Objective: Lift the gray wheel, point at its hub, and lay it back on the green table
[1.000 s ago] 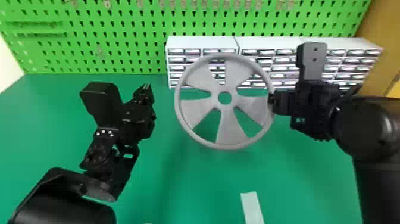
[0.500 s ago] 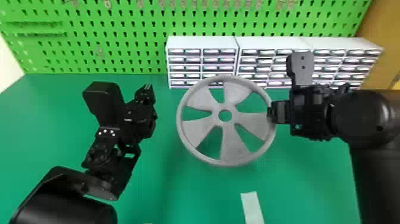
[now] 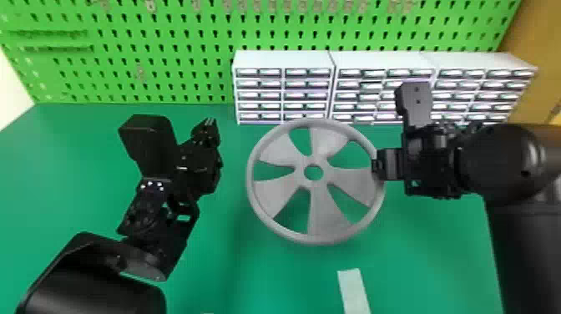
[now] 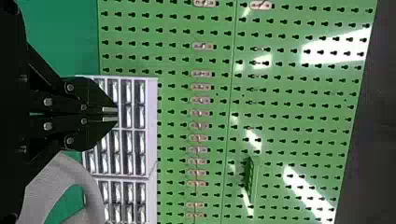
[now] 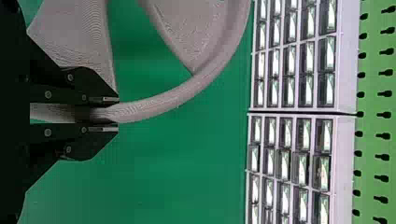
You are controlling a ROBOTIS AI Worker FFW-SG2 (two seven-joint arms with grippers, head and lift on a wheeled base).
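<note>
Right gripper [image 3: 377, 167], at the right of the scene: the two flat fingers pinch the rim of the gray wheel [image 3: 323, 217], one on either side of it. Wheel: held above the middle of the green table [image 3: 250, 284], its face turned toward the head camera, its curved blades spreading from an open hub [image 3: 313, 184] to the rim. Left gripper [image 3: 211, 121]: left of the wheel and apart from it, fingertips pressed together, pointing toward the far side.

Containers: three white cabinets stand side by side beyond the wheel, on the far part of the table. The left cabinet [image 3: 284, 60], the middle cabinet [image 3: 375, 60] and the right cabinet [image 3: 476, 62] each bear small drawers [image 5: 329, 88] in stacked rows, five high on the left one, with dark-framed, glinting fronts. What the drawers hold cannot be made out. In the head view, the right gripper's upper bracket overlaps the cabinet fronts.

Surroundings: a green pegboard [image 3: 175, 54] rises behind the cabinets, with small pale clips along its upper part; a pale strip [image 3: 352, 288] lies on the near part of the table.
</note>
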